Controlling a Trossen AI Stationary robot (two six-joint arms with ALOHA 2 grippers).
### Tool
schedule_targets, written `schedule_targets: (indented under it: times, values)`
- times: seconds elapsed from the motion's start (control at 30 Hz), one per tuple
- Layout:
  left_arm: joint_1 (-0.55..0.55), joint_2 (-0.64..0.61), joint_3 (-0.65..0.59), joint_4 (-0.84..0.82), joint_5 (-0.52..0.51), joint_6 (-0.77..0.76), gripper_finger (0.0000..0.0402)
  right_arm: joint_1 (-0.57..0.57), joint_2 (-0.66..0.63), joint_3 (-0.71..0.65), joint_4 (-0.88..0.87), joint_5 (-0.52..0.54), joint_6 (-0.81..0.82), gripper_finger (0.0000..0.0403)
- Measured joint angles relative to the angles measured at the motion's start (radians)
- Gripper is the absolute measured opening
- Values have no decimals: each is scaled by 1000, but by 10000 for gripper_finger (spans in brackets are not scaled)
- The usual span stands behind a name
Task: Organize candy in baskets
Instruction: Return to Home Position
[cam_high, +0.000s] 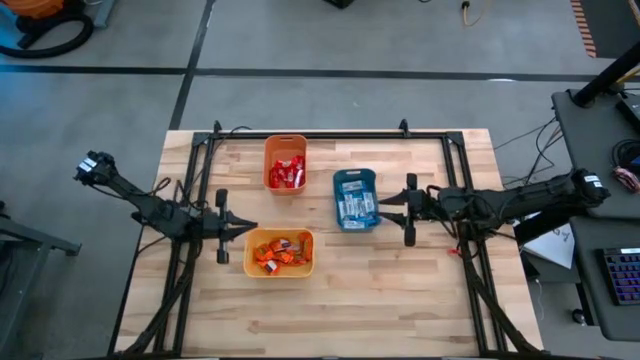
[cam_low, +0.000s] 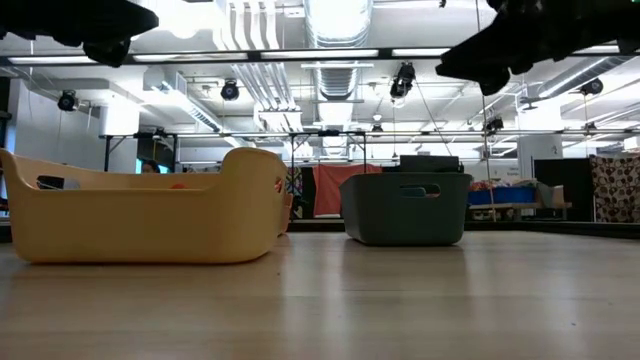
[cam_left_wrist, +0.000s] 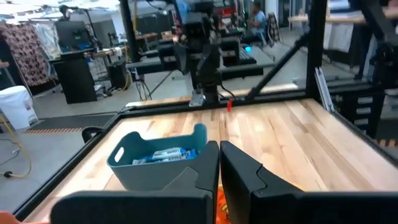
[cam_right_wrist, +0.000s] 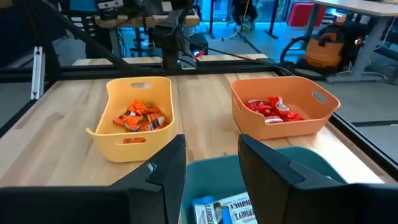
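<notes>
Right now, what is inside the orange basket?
The orange basket holds a small pile of red-wrapped candy, gathered toward one end. No orange or blue wrappers show there. Pieces beneath the top ones are covered, so the count cannot be told.

I can read no word, brand or number anywhere; the light blue and white wrappers (cam_right_wrist: 231, 208) in the teal basket (cam_right_wrist: 298, 168) carry dark print in the right wrist view, but I cannot make out a letter; the red wrappers (cam_right_wrist: 270, 109) and orange wrappers (cam_right_wrist: 138, 116) give me nothing legible either.
</notes>
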Motion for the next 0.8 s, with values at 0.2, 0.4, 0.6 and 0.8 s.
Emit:
schedule_targets:
  times: [0.2, 0.4, 0.6, 0.8]
  values:
    - [25, -110, -96, 79, 1, -1, 0, 0, -94, -104, 82, -15, -5, 133]
    - [27, -216, -227, 231, 2, -1, 0, 0, -224, -258, 251, -81, -3, 126]
    - [27, -319, -294, 220, 12, 8, 0, 2, -371, -351, 263, -81, 8, 129]
    - [27, -365, -295, 145, 12, 40, 0, 12, -528, -406, 166, -123, 2, 136]
